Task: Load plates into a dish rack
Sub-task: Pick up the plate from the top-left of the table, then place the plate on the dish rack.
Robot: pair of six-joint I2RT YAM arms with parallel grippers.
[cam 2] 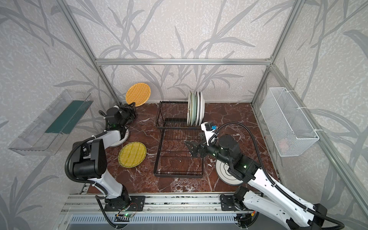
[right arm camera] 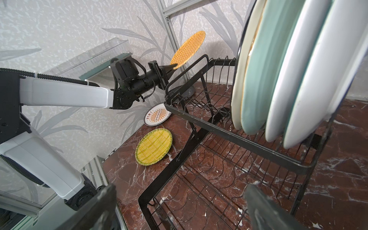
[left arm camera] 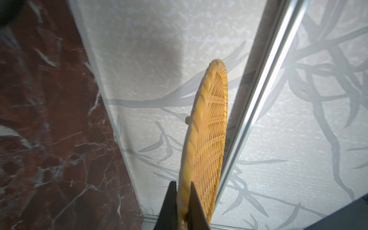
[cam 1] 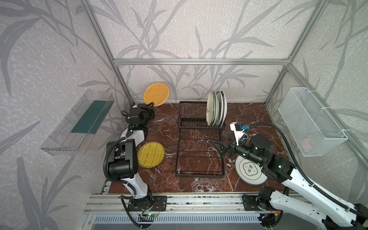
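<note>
My left gripper [cam 1: 150, 105] [cam 2: 133, 105] [left arm camera: 182, 182] [right arm camera: 173, 66] is shut on the rim of an orange woven plate [cam 1: 156, 94] [cam 2: 138, 94] [left arm camera: 209, 129] [right arm camera: 189, 46]. It holds the plate on edge in the air by the back-left corner. The black wire dish rack [cam 1: 199, 175] [cam 2: 178, 176] [right arm camera: 235, 137] stands mid-table. Several plates [cam 1: 216, 108] [cam 2: 196, 108] [right arm camera: 278, 69] stand upright at the right end of its raised section. My right gripper [cam 1: 218, 145] [cam 2: 194, 142] [right arm camera: 180, 189] hangs open and empty over the rack's flat grid tray.
A yellow woven plate [cam 1: 151, 154] [cam 2: 132, 154] [right arm camera: 153, 146] lies left of the rack. A sunburst plate [right arm camera: 157, 117] lies under my left arm, a green-emblem plate [cam 1: 249, 171] under my right arm. A metal frame post [left arm camera: 258, 99] stands close beside the held plate. Clear bin [cam 1: 79, 123] and mesh basket [cam 1: 310, 121] hang on the side walls.
</note>
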